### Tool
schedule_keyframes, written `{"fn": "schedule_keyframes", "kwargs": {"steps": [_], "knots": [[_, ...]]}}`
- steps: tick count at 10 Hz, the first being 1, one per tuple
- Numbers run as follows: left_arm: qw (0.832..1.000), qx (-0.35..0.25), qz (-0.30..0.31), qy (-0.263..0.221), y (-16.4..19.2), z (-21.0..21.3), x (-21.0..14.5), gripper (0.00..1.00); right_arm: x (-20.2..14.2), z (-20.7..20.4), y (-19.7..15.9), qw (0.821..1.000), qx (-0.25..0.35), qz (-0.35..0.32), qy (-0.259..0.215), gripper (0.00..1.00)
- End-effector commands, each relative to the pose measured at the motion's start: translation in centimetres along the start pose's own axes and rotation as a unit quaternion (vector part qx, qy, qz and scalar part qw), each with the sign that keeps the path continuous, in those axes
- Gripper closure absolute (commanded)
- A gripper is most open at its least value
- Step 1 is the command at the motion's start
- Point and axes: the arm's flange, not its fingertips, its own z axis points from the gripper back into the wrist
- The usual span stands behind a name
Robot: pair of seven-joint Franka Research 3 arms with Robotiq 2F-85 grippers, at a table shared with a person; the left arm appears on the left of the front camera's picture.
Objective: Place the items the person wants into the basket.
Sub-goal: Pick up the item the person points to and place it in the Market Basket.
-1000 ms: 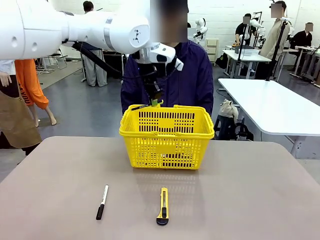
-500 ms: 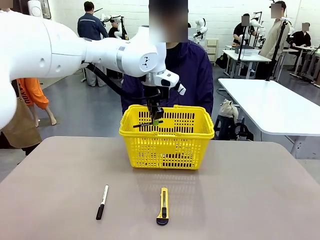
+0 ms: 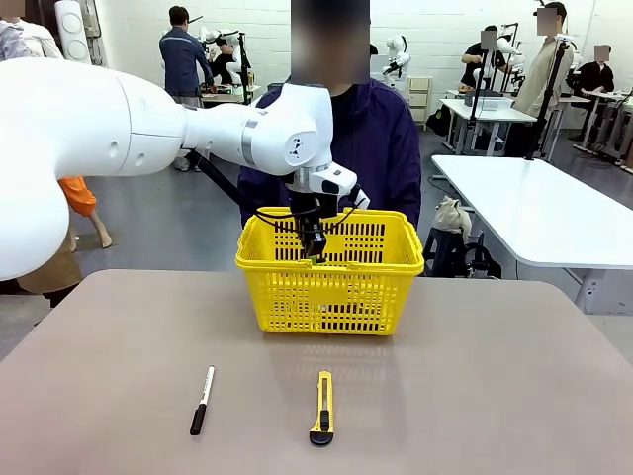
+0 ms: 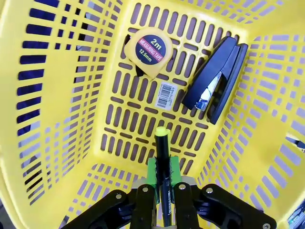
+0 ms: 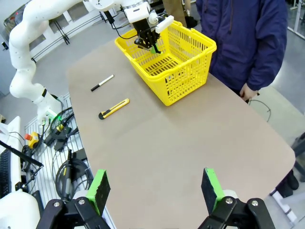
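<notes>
The yellow basket point(image 3: 331, 272) stands at the table's far middle, in front of the person point(image 3: 381, 148). My left gripper point(image 3: 314, 242) reaches down inside it, shut on the slim black pen point(image 4: 163, 152), whose yellow end points sideways. On that floor lie the round yellow-and-black tape measure point(image 4: 148, 46) and the black stapler point(image 4: 215, 78). The pen hangs above the basket floor point(image 4: 143, 102), apart from both. My right gripper point(image 5: 155, 191) is open and holds nothing, high over the near table edge, far from the basket point(image 5: 167, 57).
A white marker with a black cap point(image 3: 202, 399) and a yellow-and-black utility knife point(image 3: 322, 407) lie on the near part of the table. The person's hand point(image 5: 248, 90) hangs beside the far table edge.
My left gripper has come down from above the basket's rim into the basket, still holding the pen. The right gripper's state is unchanged.
</notes>
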Motion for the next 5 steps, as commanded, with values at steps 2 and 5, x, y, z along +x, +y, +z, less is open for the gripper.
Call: {"fn": "schedule_keyframes", "kwargs": {"steps": [2, 5], "knots": [[1.0, -0.017, -0.023, -0.001, 0.82, 0.11, 1.23, 0.88, 0.16, 0.06, -0.13, 1.0, 0.003, 0.003, 0.002, 0.0], [0.999, -0.018, -0.035, -0.008, 0.71, 0.38, 1.44, 0.74, 0.16, 0.06, -0.13, 1.0, 0.003, 0.003, 0.002, 0.0]]}}
